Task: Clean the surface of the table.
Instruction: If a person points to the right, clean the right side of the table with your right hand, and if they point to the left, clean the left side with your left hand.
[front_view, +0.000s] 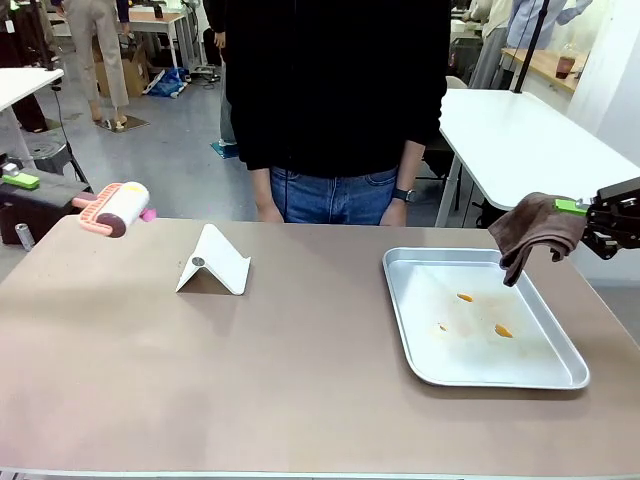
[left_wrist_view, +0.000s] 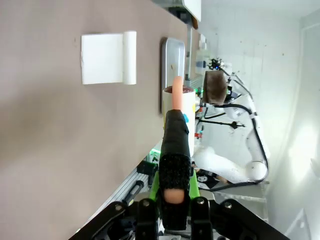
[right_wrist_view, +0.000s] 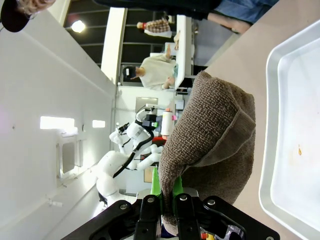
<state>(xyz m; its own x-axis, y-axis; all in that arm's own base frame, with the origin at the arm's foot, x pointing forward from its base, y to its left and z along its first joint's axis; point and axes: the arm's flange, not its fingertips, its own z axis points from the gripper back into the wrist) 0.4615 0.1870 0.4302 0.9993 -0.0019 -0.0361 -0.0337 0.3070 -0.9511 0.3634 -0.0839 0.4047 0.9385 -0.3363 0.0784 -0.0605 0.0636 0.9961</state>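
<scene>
Taupe table looks unwiped; cleaning seems unstarted. Left gripper clamps a lint roller, right gripper a brown cloth

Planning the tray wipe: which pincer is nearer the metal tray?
Right. The right pincer, shut on the brown cloth, hangs just off the tray's far right corner; the left pincer, gripping the lint roller, is across the table at its far left.

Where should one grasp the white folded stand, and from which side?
Probably its top fold, from above: the white folded stand rises to a narrow ridge, so fingers can pinch both sloping faces; its lower edges lie flat on the table.
</scene>
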